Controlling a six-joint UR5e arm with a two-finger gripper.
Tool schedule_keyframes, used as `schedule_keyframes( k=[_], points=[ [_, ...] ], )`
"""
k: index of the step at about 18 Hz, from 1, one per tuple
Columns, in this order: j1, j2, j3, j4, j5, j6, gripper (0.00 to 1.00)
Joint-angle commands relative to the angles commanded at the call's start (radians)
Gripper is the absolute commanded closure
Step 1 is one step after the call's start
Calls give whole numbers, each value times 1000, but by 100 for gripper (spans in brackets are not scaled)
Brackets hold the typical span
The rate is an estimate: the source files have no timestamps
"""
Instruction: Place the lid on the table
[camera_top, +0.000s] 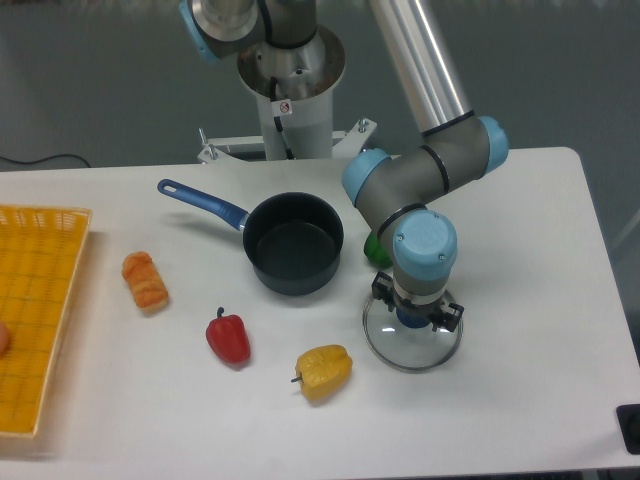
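Observation:
The round glass lid (400, 352) with its thin metal rim lies flat, low over or on the white table (520, 300), to the right of the saucepan. My gripper (415, 315) points straight down over the lid's centre. Its fingers are closed around the dark blue knob, which the wrist mostly hides. I cannot tell whether the lid's rim touches the table. The dark blue saucepan (293, 243) stands open and empty to the upper left of the lid.
A yellow pepper (323, 371) lies just left of the lid, with a red pepper (228, 338) further left. A green object (377, 249) sits behind my arm. An orange item (145, 280) and a yellow mesh tray (35, 310) are at the left.

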Motion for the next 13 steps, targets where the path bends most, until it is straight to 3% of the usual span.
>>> schedule_keyframes(
  k=[8, 13],
  points=[
    [0, 23, 15, -2, -5, 5, 0],
    [-3, 86, 11, -5, -14, 6, 0]
  ],
)
